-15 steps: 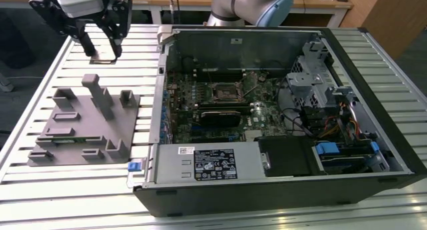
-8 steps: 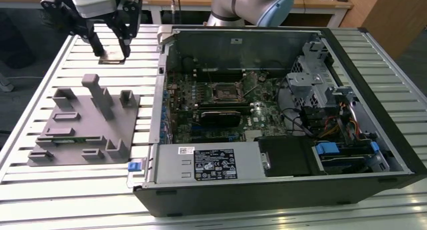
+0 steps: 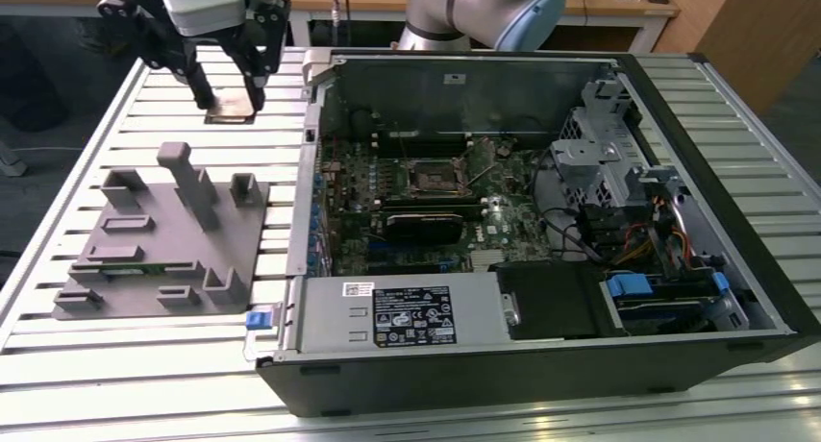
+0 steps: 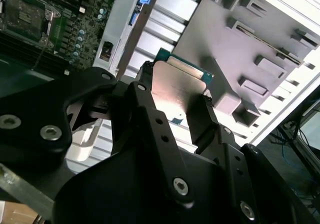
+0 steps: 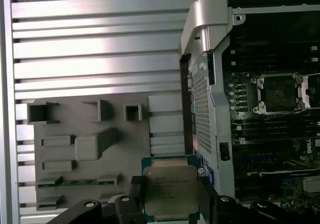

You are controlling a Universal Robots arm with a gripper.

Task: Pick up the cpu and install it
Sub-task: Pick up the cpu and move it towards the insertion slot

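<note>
- At the exterior view's far left, we see the gripper (image 3: 229, 104) clamped on the cpu (image 3: 233, 110) above the slatted surface (image 3: 103, 125).
- We find the open computer case (image 3: 770, 269) to its right.

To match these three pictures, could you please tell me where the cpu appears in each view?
Exterior view: the cpu is clamped in the gripper at the exterior view's upper left, beyond the grey fixture.
Second wrist view: the cpu between the fingers, the fixture behind it.
First wrist view: the cpu between the fingers, by the fixture's edge.
Shared landmark: the grey fixture.
</note>
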